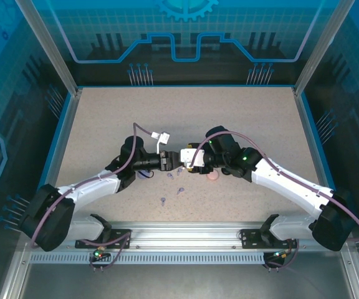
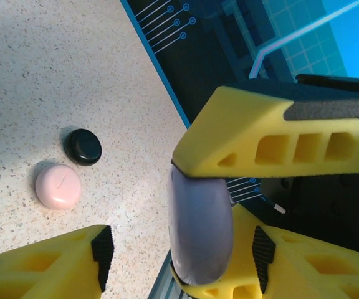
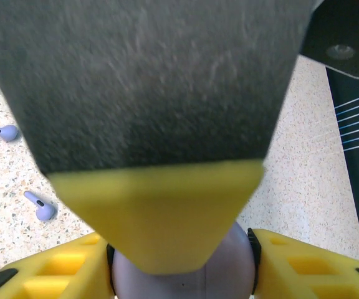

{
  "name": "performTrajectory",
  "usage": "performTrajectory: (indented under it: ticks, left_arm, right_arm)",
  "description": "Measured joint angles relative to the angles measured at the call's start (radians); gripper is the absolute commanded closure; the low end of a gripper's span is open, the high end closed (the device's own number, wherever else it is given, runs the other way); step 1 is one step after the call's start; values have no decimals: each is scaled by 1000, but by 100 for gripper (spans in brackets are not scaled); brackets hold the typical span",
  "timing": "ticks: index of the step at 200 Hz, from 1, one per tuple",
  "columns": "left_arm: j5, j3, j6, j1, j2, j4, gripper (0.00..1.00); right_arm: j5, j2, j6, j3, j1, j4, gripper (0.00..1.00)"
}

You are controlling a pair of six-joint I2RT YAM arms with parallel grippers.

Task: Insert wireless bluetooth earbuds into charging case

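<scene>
On the near side of the lavender case (image 2: 201,230), four lavender earbuds (image 3: 39,207) lie on the table (image 1: 105,124), the right gripper (image 3: 181,258) clamps that case, the left gripper (image 2: 182,252) gapes around it, and past it, seen from the left wrist, sit a pink case (image 2: 58,185) and a black case (image 2: 83,146).

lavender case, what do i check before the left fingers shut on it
1. Right fingers grip the lavender case: ok, it is pinched between them.
2. Left fingers straddle the case: ok, open, one on each side.
3. Case centred between the left fingers: not ok, it sits much nearer one finger.
4. Lid open or shut: cannot tell, the case is seen edge-on.
5. Lavender earbuds free to pick: ok, four lie loose on the table.
6. Pink case and black case out of the way: ok, both off to the side.
</scene>
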Motion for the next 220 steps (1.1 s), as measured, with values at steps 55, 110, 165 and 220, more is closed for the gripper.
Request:
performTrajectory:
  ticks: [55,110,165,220]
  left_arm:
    - [8,4,-41,-10,55,67,61]
    - [9,7,-46,-10,58,75,77]
    - [8,11,-34,-10,53,70,79]
    - [-6,15,156,-11,-56,-38,86]
  right_arm:
    - [21,8,4,0,3,-3,49]
    - [52,26,31,15,6,-20,49]
    - [61,38,73,49,5,-60,29]
    - [-92,-43,117,67,-77,-153,11]
